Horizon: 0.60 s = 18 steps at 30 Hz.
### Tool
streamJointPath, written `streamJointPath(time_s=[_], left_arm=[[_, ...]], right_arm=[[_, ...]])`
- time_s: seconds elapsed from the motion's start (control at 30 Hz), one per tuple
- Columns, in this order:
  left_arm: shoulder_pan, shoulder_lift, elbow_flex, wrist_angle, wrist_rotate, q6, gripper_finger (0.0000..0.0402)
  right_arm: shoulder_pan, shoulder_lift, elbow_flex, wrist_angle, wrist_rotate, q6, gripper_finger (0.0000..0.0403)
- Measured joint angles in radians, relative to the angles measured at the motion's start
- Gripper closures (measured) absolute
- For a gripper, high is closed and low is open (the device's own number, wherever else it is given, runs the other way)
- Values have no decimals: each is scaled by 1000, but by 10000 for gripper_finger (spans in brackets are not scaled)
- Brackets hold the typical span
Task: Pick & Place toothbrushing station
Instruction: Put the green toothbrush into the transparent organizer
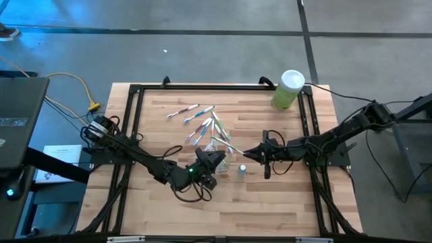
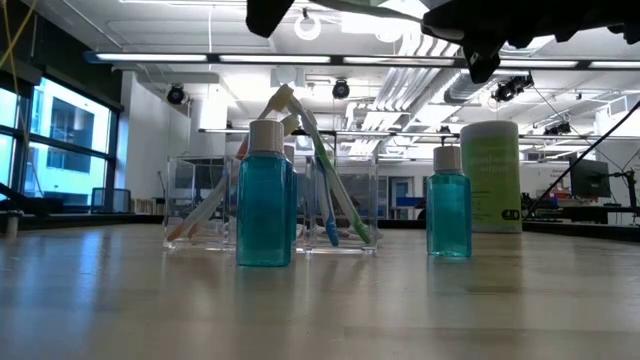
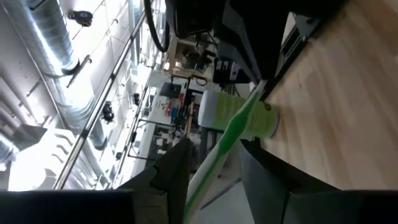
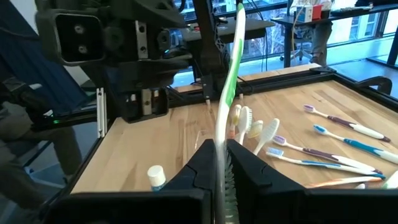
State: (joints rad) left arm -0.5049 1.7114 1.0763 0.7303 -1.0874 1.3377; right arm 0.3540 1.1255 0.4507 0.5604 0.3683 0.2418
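A green-and-white toothbrush (image 4: pixel 229 68) hangs above the table between my two grippers. My right gripper (image 4: pixel 221 146), right of the table's middle (image 1: pixel 248 154), is shut on it. My left gripper (image 1: pixel 214 159) faces it, and its fingers stand apart near the toothbrush's other end (image 3: pixel 214 171); whether they touch it I cannot tell. A small clear holder (image 2: pixel 270 215) with several toothbrushes leaning in it stands on the table between the arms. More toothbrushes (image 1: pixel 196 118) lie flat behind it. Two small blue bottles with white caps (image 2: pixel 265 195) (image 2: pixel 448 200) stand near the holder. My right gripper pinches the toothbrush between its two fingers near the end closest to its wrist (image 4: pixel 222 155). The fingers come level from the table's right side and lie along the brush. The brush points away from the fingers toward my left gripper, lifted clear of the table.
A tall green canister with a white lid (image 1: pixel 289 89) stands at the far right corner. A black frame (image 1: pixel 135 121) runs along the table's edges. A laptop (image 1: pixel 20 115) and cables lie off the table's left side.
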Motion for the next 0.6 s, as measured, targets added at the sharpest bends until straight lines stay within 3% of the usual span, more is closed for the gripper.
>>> streamJointPath(time_s=[0.33, 0.6], left_arm=[[36, -1, 0, -16, -12, -18, 272], [90, -1, 0, -31, 11, 62, 272]], right_arm=[[-1, 0, 0, 5, 25, -6, 389], [-1, 0, 0, 2, 26, -3, 389]])
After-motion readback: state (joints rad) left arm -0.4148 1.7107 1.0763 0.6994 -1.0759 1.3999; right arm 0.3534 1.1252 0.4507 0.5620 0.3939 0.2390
